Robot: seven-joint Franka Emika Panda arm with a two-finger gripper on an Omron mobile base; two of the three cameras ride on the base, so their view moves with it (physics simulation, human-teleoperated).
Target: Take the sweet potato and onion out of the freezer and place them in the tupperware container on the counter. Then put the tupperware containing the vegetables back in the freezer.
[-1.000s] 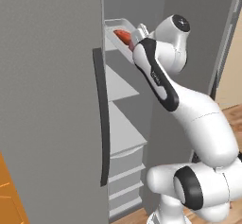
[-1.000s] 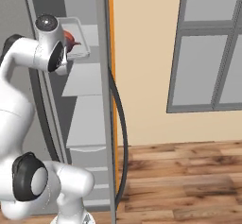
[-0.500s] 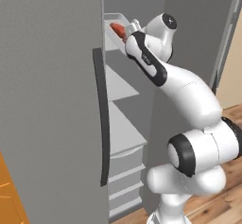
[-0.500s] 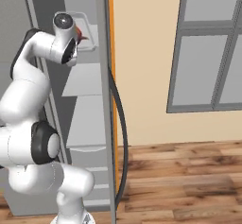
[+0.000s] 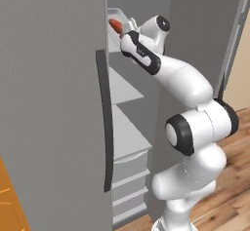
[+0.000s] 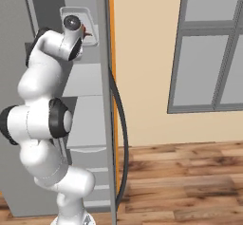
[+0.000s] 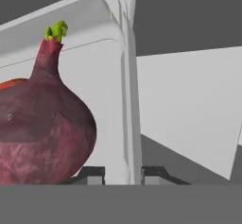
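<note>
Tupperware container, a shallow light grey rectangular tray with a raised rim, sits high inside the tall plain grey freezer in the left base view, an orange-red sweet potato lying in it; the white arm reaches up to its edge. Right base view: tray beside the wrist, at the open door's edge. Hand view: claw pinched narrow on the tray's rim; round purplish-red onion inside the tray, left of the tips.
</note>
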